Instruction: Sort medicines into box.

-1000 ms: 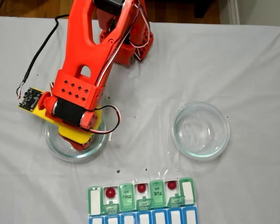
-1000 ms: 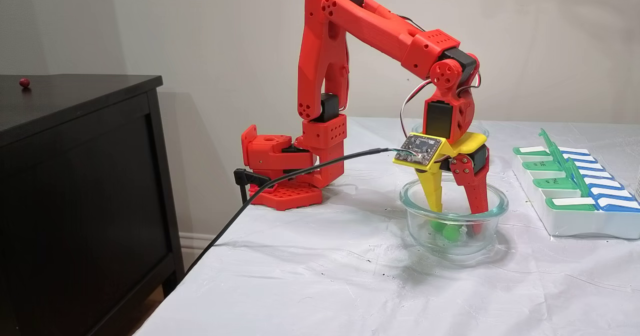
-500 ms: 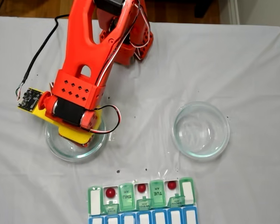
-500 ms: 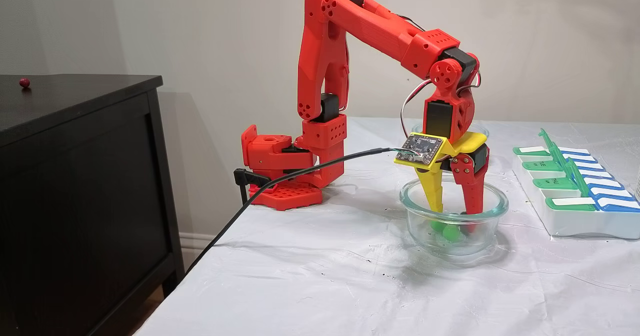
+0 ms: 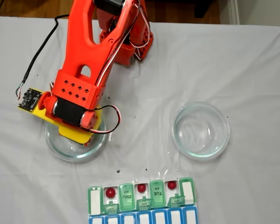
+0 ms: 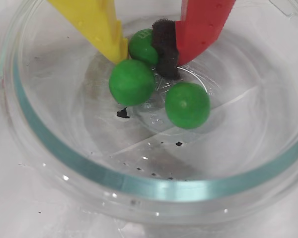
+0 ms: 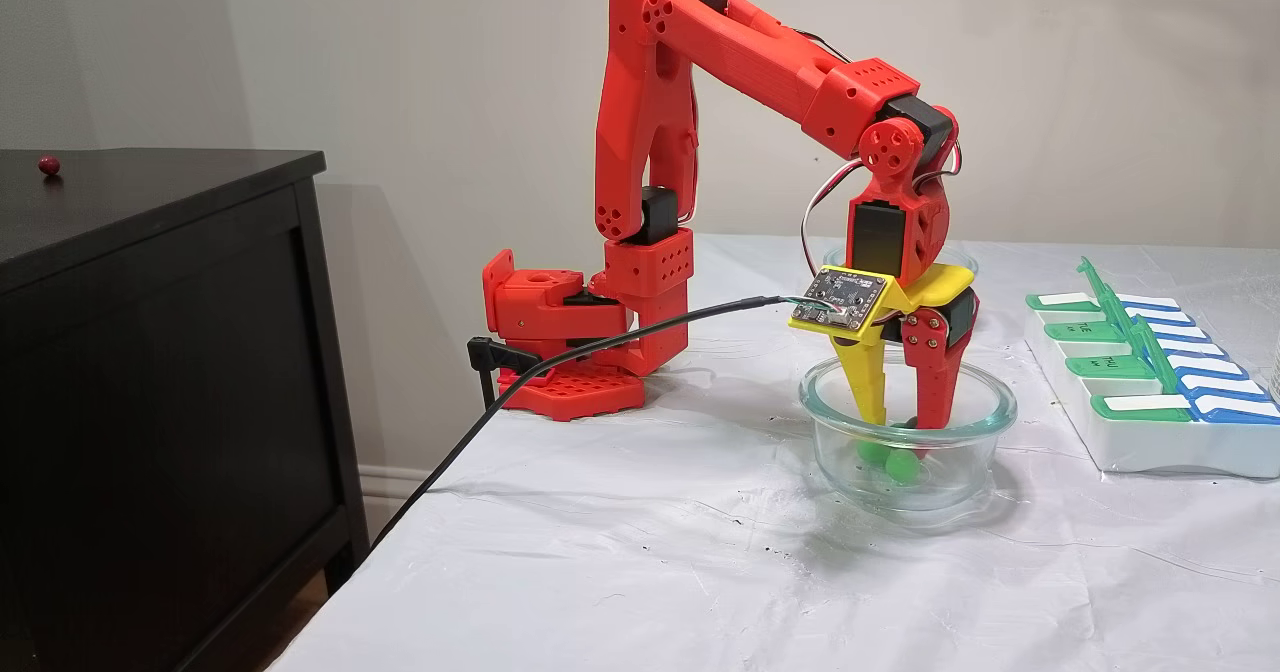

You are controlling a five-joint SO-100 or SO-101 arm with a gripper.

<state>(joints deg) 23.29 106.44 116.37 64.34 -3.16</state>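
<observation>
Your pincer [image 6: 148, 49] gripped one green ball [image 6: 143, 45] inside the dish [image 6: 139, 186].
Two green balls lay loose beside it; three red balls [image 5: 141, 187] sat in the box [image 5: 151, 201].

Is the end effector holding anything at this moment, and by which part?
Yes: the end effector is pinching one green ball across its sides, yellow finger against the red finger's black pad. The other two green balls lie loose in the glass dish.

Three balls [image 6: 187, 104] in left dish [image 5: 74, 144] — box [image 5: 141, 203] in front.
</observation>
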